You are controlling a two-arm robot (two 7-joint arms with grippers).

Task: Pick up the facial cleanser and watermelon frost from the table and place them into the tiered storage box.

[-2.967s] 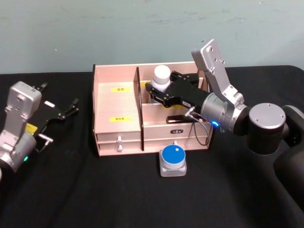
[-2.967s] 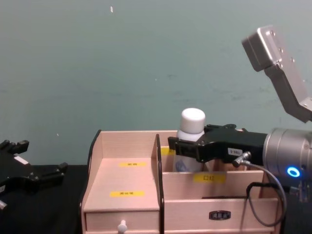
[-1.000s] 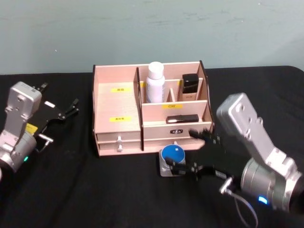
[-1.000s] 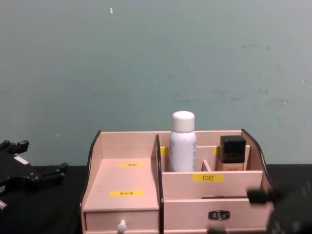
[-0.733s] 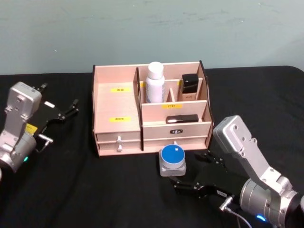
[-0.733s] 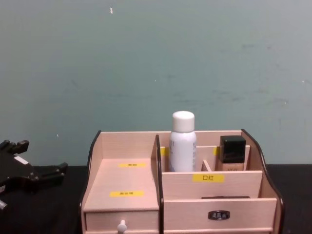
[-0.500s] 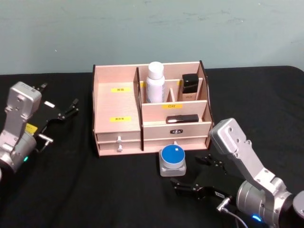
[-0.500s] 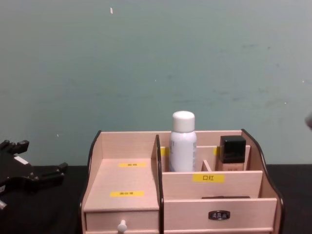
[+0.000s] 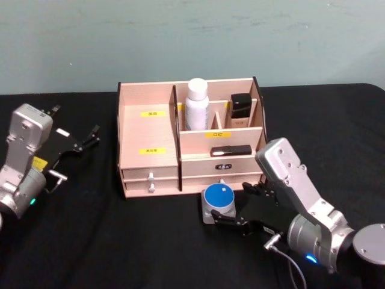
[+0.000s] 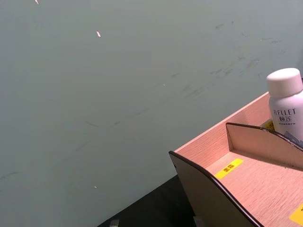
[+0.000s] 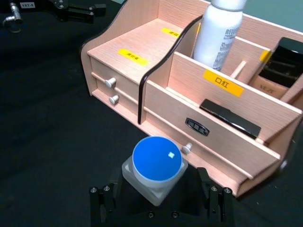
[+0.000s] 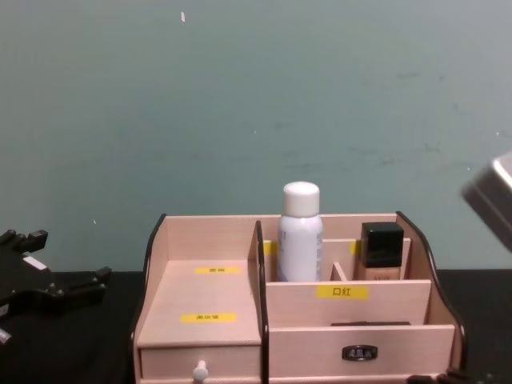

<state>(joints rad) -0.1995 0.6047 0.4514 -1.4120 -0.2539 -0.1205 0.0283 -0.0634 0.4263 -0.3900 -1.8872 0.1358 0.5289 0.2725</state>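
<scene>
While the black worktop [image 9: 120, 253] spreads beneath the whole scene, the tiered storage box [image 9: 137, 133] stands near its far edge, stepped compartments facing the robot and two small drawers along its front; the right hand [image 9: 230, 202] reaches in low from the robot's right, at the box's front right corner, its fingers [image 11: 102, 201] spread wide apart and clamped on nothing, one on each side of the watermelon frost [image 9: 219, 203], with a gap showing between each finger and the jar in the right wrist view; the left hand [image 9: 75, 123] hovers above the worktop well to the left of the box, fingers likewise apart and empty; the facial cleanser [image 9: 196, 108] stands upright in a rear compartment of the box's right section; the black-capped bottle [image 9: 241, 111] stands in the neighbouring rear compartment to its right; the watermelon frost, blue lid up, sits on the worktop just in front of the right-hand drawer; a slim black item [image 9: 231, 150] lies flat on the tier above that drawer.
</scene>
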